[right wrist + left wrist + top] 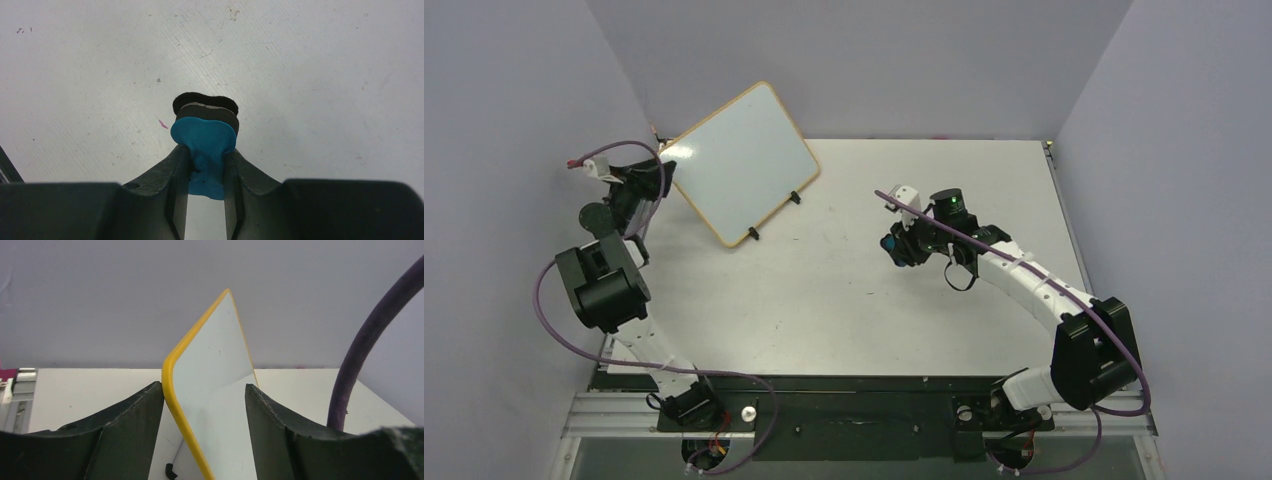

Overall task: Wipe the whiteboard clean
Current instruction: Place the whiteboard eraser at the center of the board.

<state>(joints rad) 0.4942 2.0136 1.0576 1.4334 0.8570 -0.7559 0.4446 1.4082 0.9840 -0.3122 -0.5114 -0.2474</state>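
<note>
At the far-left corner of the worktop [854,320], the whiteboard [744,165] leans on a black wire stand [753,237], its blank-looking face turned toward the middle. The left gripper [204,390], the nearer one, straddles the board's left edge with jaws apart, not clamping. The right gripper [206,150], mid-worktop and well to the board's right, pinches the blue eraser [205,137] tight. Most of the stand is hidden, and whether the left fingers [130,420] touch the frame is unclear.
</note>
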